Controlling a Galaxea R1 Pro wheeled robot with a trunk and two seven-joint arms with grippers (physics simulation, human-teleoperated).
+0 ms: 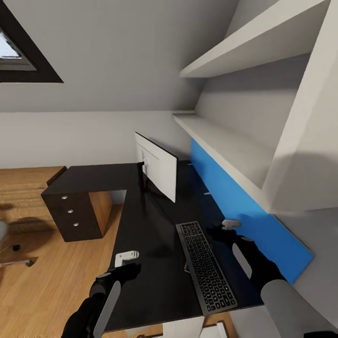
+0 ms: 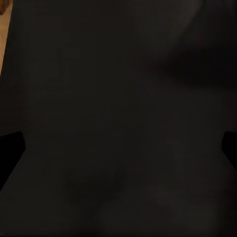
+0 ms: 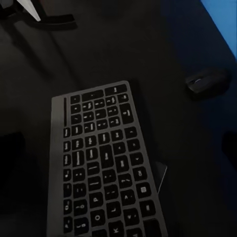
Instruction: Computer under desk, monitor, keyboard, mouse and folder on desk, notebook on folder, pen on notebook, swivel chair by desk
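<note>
- At the centre of the head view, the desk (image 1: 155, 244) is shown as a dark, L-shaped top running from the lower middle toward the upper left, with a drawer unit (image 1: 75, 211) under its far end.
- The monitor (image 1: 157, 171) is seen standing upright at mid-frame, turned at an angle to the camera; its placement on the desk appears already satisfied.
- The keyboard (image 1: 205, 265) is laid flat in the lower right of centre, lengthwise away from the monitor and a little apart from it; dark keys in a grey frame are visible in the right wrist view (image 3: 106, 165).
- The mouse (image 3: 206, 81) is shown as a small dark body at the upper right of the right wrist view, near the keyboard's far corner but apart from it, beside the blue wall panel (image 1: 244, 211).
- The right gripper (image 1: 227, 227) is held above the desk just right of the keyboard, probably for adjusting keyboard or mouse; whether its jaws are parted cannot be told.
- The left gripper (image 1: 126, 260) is held low over the desk's left edge; its wrist view gives dark desk surface, with dark fingertips at both frame edges, so the jaws are judged spread and empty.
- Part of a chair base (image 1: 14, 253) is seen at the left edge on the wooden floor (image 1: 51, 281).
</note>
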